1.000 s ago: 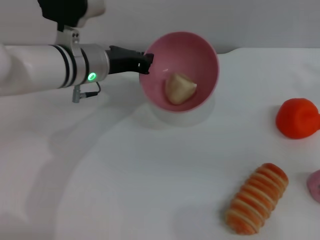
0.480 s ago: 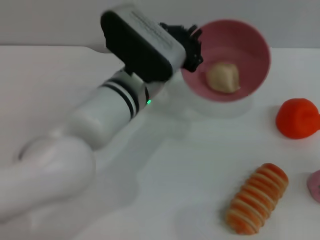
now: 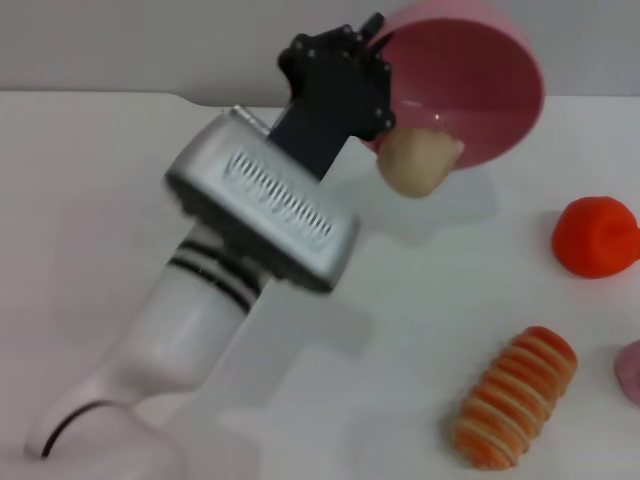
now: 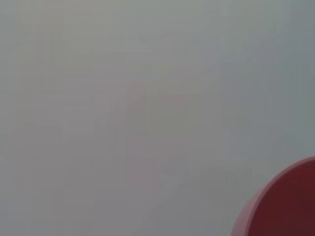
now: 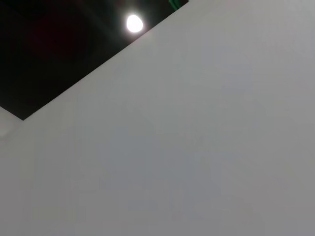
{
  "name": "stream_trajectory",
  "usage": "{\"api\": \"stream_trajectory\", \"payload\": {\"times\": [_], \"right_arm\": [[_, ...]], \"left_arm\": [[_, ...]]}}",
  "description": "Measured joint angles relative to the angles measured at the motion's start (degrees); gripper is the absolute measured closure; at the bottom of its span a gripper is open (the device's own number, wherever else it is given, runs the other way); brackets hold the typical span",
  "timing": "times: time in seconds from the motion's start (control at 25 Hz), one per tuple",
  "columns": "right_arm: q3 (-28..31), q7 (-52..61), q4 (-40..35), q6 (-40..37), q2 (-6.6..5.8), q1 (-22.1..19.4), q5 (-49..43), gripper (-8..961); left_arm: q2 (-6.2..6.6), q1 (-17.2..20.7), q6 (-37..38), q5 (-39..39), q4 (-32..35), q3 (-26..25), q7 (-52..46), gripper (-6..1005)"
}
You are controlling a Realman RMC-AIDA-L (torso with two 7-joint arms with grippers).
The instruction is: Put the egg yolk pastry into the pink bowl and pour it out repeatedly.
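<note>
The pink bowl (image 3: 470,90) is lifted at the back of the table and tipped steeply, its mouth facing forward and down. My left gripper (image 3: 372,75) is shut on its left rim. The egg yolk pastry (image 3: 416,160), a pale cream lump, is at the bowl's lower lip, half out of it and above the table. In the left wrist view only a piece of the pink bowl (image 4: 285,206) shows against a grey wall. The right gripper is out of view.
An orange-red rounded object (image 3: 596,236) sits at the right. An orange-and-cream striped roll (image 3: 514,396) lies at the front right. A pink item (image 3: 630,372) peeks in at the right edge. My left forearm (image 3: 215,300) crosses the table's middle left.
The left arm has swung and rolled its wrist, tipping the bowl further. The pastry slid from the bowl's inside down to its lower lip and is coming out.
</note>
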Motion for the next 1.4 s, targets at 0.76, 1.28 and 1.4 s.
{"api": "stream_trajectory", "payload": {"times": [0.76,1.28,1.4], "right_arm": [[0.65,13.68,-8.98,1.23,-1.25,1.17,-15.12,389],[2.03,57.81,-53.01,-14.91,-2.45,4.91,-55.37,388],[0.39,68.21,-59.52,-22.44,-2.58,10.91,-69.09,388]], "left_arm": [[1.03,-2.15,28.98,4.29,1.5,-18.91,-18.98,958],[1.21,-13.88,85.36,3.48,-2.21,-57.74,-16.8,958],[1.18,-13.89,88.98,3.4,-2.23,-62.18,-14.89,958]]}}
